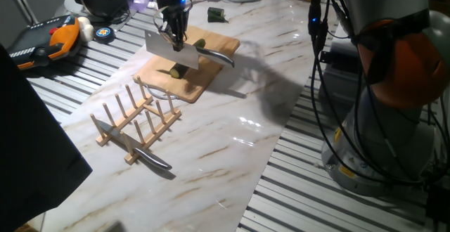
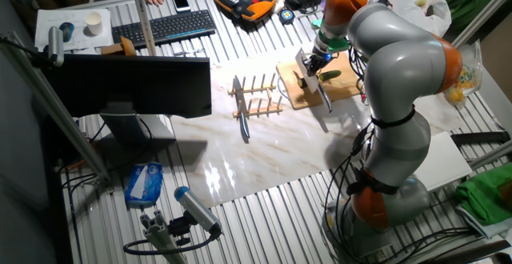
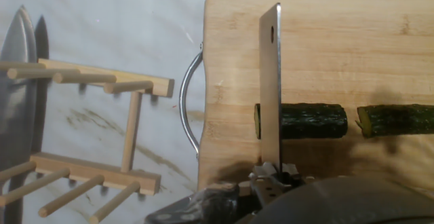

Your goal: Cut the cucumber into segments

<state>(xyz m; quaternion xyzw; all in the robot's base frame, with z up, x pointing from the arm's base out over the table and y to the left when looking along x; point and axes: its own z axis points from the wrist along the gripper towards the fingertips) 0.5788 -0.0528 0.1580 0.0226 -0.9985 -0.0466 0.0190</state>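
Note:
The cucumber lies across the wooden cutting board (image 3: 325,41) in two dark green pieces with a gap between them. One segment (image 3: 308,121) is under my hand and the rest (image 3: 397,120) runs off to the right. My gripper (image 3: 271,178) is shut on a cleaver (image 3: 271,81), whose blade stands edge-on over the left end of that segment. In one fixed view the gripper (image 1: 173,34) holds the cleaver (image 1: 163,46) above the cucumber piece (image 1: 177,70). I cannot tell whether blade and cucumber touch.
A wooden peg rack (image 1: 137,116) stands in front of the board, with a second knife (image 1: 133,147) lying through it. A small dark green stub (image 1: 216,14) sits beyond the board (image 1: 204,77). The board's metal handle (image 3: 190,102) faces the rack (image 3: 102,88).

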